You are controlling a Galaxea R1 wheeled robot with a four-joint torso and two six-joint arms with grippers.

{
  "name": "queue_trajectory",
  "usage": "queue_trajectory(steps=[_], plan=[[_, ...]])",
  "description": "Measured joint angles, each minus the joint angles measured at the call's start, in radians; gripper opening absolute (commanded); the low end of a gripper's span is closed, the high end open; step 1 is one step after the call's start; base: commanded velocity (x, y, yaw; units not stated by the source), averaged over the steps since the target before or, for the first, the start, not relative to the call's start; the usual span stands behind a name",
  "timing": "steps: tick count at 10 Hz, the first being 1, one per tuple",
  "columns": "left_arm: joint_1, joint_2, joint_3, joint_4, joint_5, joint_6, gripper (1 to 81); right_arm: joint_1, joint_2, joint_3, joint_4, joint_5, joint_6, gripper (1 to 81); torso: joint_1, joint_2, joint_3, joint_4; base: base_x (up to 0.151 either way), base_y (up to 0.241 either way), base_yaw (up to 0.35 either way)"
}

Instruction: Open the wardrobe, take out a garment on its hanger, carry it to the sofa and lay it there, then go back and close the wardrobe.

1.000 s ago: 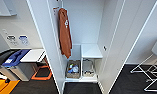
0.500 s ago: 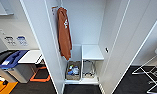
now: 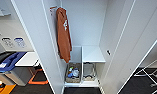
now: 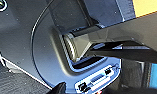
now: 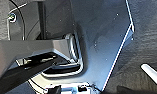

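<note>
The wardrobe (image 3: 89,27) stands straight ahead with both white doors swung wide, the left door (image 3: 34,37) and the right door (image 3: 134,50) framing its plain white inside. A long rust-orange piece of clothing (image 3: 63,37) with a white mark hangs inside at the left, close to the left door. Both wrist views look at dark parts of the robot's own body above dark carpet.
Low in the wardrobe a white shelf (image 3: 92,53) sits over the right one of two baskets (image 3: 73,73) holding small items. Left of the wardrobe are a white table (image 3: 27,58), a grey bin with a blue lid (image 3: 9,61) and an orange frame (image 3: 37,80). White tubular legs (image 3: 151,72) stand at the right.
The whole head picture has shifted: the wardrobe looms larger and fills more of the view, so the camera has come nearer. Nothing inside the wardrobe has moved.
</note>
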Motion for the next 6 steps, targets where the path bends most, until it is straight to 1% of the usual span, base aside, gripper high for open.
queue_trajectory(steps=[3, 5, 6], plan=[[0.002, 0.0, 0.0, 0.0, -0.001, 0.0, 81.1, 0.0, 0.0, 0.0, 0.0, 0.0, 0.0, 81.1, 0.0, 0.0, 0.0, 0.0, 0.122, 0.0, 0.0], [0.002, 0.0, 0.0, 0.0, -0.001, 0.0, 81.1, 0.001, 0.0, 0.0, 0.0, 0.0, 0.0, 81.1, 0.0, 0.0, 0.0, 0.0, 0.104, 0.0, 0.0], [0.002, 0.0, 0.0, 0.0, -0.001, 0.0, 81.1, 0.001, 0.0, 0.0, 0.0, 0.001, 0.0, 81.1, 0.001, 0.0, 0.0, 0.0, 0.0, 0.0, 0.0]])
